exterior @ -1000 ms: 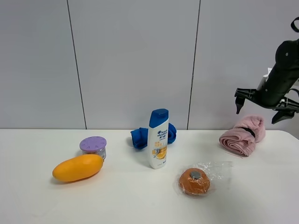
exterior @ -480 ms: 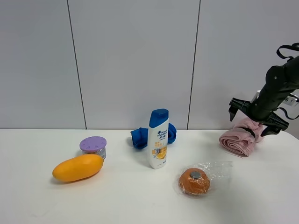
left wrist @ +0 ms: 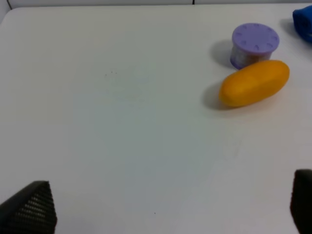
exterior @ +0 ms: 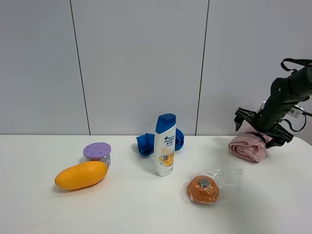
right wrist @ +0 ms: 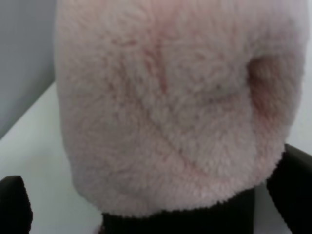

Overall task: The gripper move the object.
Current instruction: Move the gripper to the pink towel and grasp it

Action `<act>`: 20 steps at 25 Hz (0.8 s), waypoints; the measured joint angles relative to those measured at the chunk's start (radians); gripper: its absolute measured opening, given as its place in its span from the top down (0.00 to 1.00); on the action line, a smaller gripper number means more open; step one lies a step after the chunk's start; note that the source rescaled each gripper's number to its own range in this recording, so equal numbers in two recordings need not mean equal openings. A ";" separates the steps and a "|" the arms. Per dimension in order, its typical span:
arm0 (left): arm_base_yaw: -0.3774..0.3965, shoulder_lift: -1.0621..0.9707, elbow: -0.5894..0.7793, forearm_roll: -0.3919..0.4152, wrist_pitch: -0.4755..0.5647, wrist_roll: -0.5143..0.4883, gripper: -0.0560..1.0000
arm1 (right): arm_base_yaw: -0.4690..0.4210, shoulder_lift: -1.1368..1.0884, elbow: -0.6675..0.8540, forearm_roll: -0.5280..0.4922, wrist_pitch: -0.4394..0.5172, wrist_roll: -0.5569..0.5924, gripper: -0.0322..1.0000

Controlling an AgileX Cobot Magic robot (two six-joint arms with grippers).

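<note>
The object, a fluffy pink rolled towel (exterior: 246,146) with a dark band, lies on the white table (exterior: 122,209) at the far right. My right gripper (exterior: 259,131) is open and sits low over the towel's rear part, one finger on each side. In the right wrist view the towel (right wrist: 165,107) fills the frame between the two dark fingertips (right wrist: 13,204), and its dark band (right wrist: 180,220) shows near the gripper (right wrist: 156,195). My left gripper (left wrist: 165,207) is open and empty above bare table; it is out of the exterior view.
A shampoo bottle (exterior: 165,145) stands mid-table with a blue cloth bundle (exterior: 146,142) behind it. A wrapped orange ball (exterior: 202,189) lies in front. A yellow mango (exterior: 81,175) and a purple-lidded can (exterior: 97,153) are at the left; both also show in the left wrist view (left wrist: 253,83).
My right gripper has come down and to the left, from above the towel to straddling it. The towel and the other objects have not moved.
</note>
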 joint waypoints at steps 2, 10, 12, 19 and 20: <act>0.000 0.000 0.000 0.000 0.000 0.000 0.00 | 0.010 0.014 -0.010 0.000 -0.012 0.001 0.00; 0.000 0.000 0.000 0.000 0.000 0.000 0.00 | 0.031 0.048 -0.043 -0.024 0.012 0.007 0.00; 0.000 0.000 0.000 0.000 0.000 0.000 0.00 | 0.031 0.051 -0.043 -0.055 0.031 0.007 0.03; 0.000 0.000 0.000 0.000 0.000 0.000 0.00 | 0.031 0.053 -0.043 -0.123 0.067 0.036 0.72; 0.000 0.000 0.000 0.000 0.000 0.000 0.00 | 0.031 0.053 -0.043 -0.123 0.067 0.040 0.83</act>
